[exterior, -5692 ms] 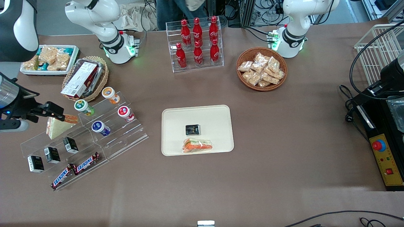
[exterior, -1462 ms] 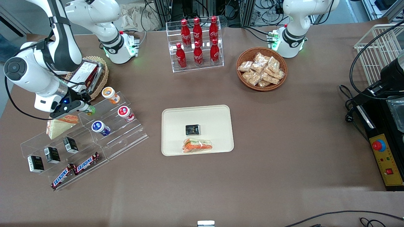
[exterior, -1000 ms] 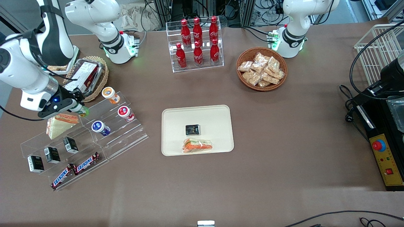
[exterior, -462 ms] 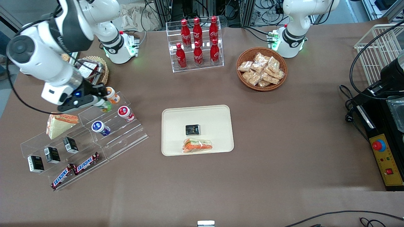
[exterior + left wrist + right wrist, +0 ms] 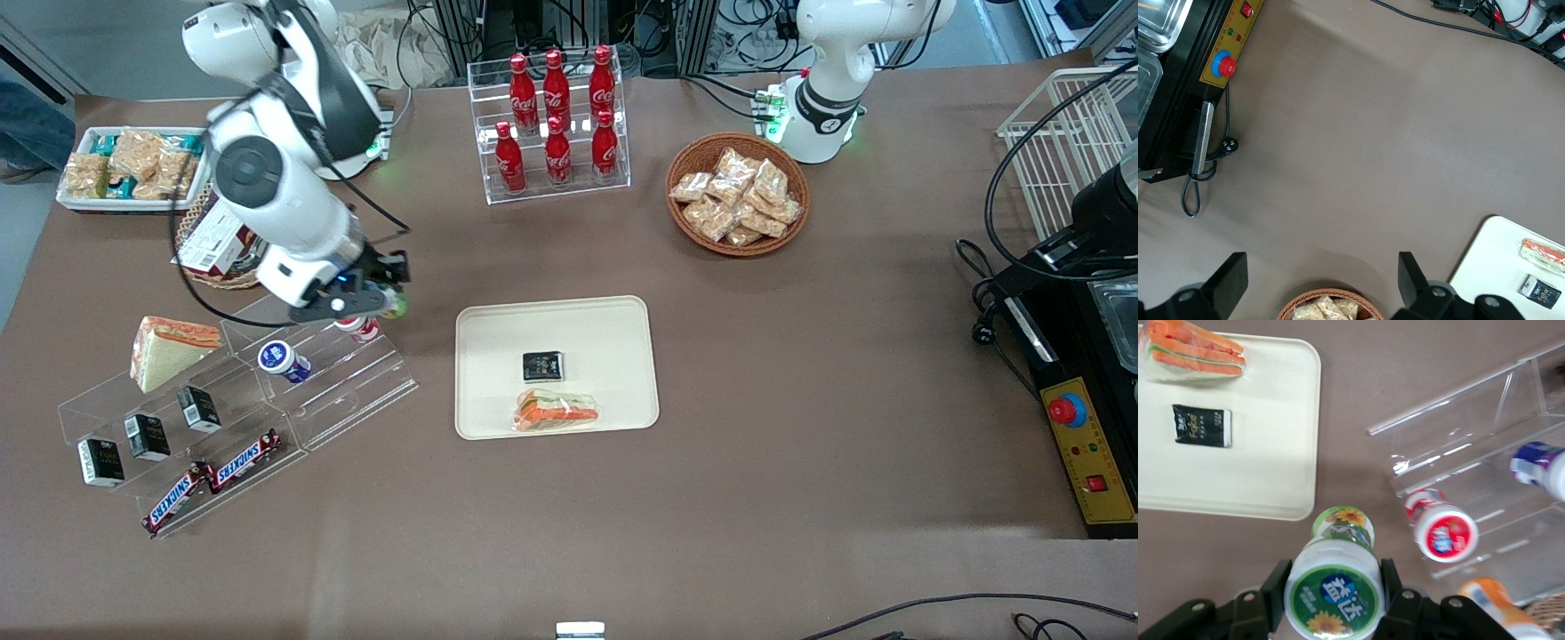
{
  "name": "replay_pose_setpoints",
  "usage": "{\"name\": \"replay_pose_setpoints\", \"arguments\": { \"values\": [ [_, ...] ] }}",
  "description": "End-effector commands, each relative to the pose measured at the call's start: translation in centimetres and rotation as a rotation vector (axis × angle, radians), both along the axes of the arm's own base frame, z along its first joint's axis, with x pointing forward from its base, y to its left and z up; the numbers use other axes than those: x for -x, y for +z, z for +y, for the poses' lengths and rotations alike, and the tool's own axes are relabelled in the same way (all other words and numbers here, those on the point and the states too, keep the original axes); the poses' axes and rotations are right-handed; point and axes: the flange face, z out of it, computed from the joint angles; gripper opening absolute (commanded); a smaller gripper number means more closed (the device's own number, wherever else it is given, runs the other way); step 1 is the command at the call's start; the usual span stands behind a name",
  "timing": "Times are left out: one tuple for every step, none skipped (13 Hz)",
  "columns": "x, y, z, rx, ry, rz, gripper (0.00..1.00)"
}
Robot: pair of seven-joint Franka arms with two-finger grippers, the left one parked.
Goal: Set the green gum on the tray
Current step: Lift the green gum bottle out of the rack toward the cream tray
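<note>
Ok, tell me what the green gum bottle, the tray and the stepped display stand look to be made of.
Green gum, held in the gripper above the table between stand and tray: probably plastic, with a glossy printed lid and label.
Tray: looks like matte cream plastic or melamine, with a smooth moulded rim and rounded corners.
Stepped display stand: clear acrylic, see-through with bright glinting edges.

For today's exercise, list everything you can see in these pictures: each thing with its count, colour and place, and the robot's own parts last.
green gum: one, green, held in the gripper above the table, between the stand and the tray.
tray: one, cream, mid-table.
black packet: one, on the tray.
sandwich: one wrapped, on the tray, nearer the front camera than the packet.
acrylic stand: clear, toward the working arm's end.
red-lidded gum: one, on the stand.
blue-lidded gum: one, on the stand.
cola bottles: six, red, in a clear rack.
wicker basket: one, brown, holding snack packets.
gripper: the right arm's, shut on the gum.
</note>
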Motion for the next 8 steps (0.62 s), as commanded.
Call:
{"name": "replay_pose_setpoints", "arguments": {
  "values": [
    [-2.7,-4.0,2.5,-0.024,-0.050,0.020,0.40],
    [-3.4,-5.8,3.0,-0.027,-0.084,0.019,0.40],
    [-4.1,-7.0,4.1,-0.033,-0.104,0.018,0.40],
    [-4.4,-8.1,5.3,-0.039,-0.107,0.019,0.40],
    [-4.5,-8.9,6.1,-0.043,-0.113,0.015,0.40],
    [-4.5,-9.8,6.7,-0.045,-0.120,0.012,0.40],
    [-4.4,-11.1,7.1,-0.043,-0.123,0.018,0.40],
    [-4.2,-12.3,7.8,-0.044,-0.119,0.020,0.40]
  ]
}}
